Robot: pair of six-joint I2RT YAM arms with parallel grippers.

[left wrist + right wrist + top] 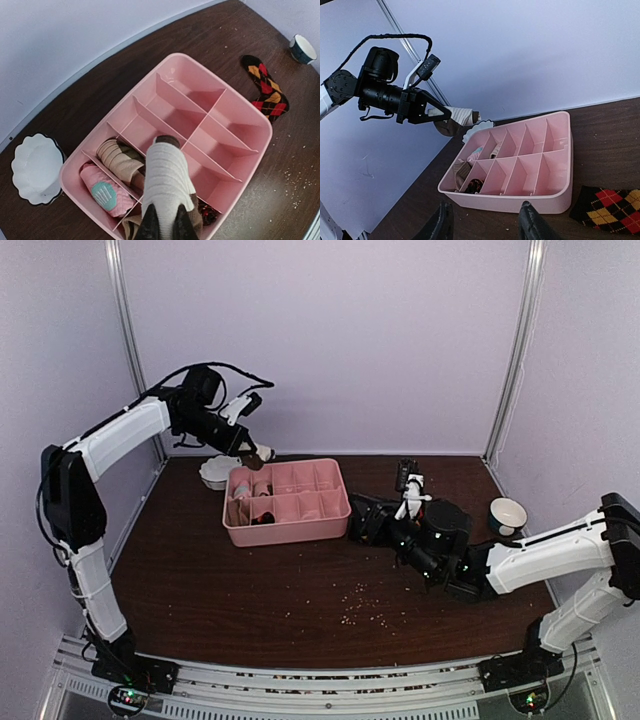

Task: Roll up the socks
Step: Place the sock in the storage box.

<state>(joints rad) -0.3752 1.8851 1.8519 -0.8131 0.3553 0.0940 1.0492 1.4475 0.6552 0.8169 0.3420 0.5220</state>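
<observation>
A rolled cream-white sock [167, 175] with brown patches hangs above the left end of the pink tray [250, 117], my left gripper [165, 222] shut on it. The right wrist view shows that gripper [437, 112] and sock [462, 116] well above the tray [520, 200]. A black argyle sock [267, 90] lies flat on the table just off the tray's right end. My right gripper [485, 222] is open and holds nothing, high over the table near this sock [612, 207]. The overhead view places the right gripper [398, 545] near the tray [300, 530].
The tray's left compartments hold a tan roll [117, 157], a pink roll with a teal patch [102, 192] and a dark argyle roll [207, 215]. A white scalloped bowl [35, 167] sits behind the tray's left end. A small cup [507, 515] stands far right. Crumbs [365, 605] dot the table.
</observation>
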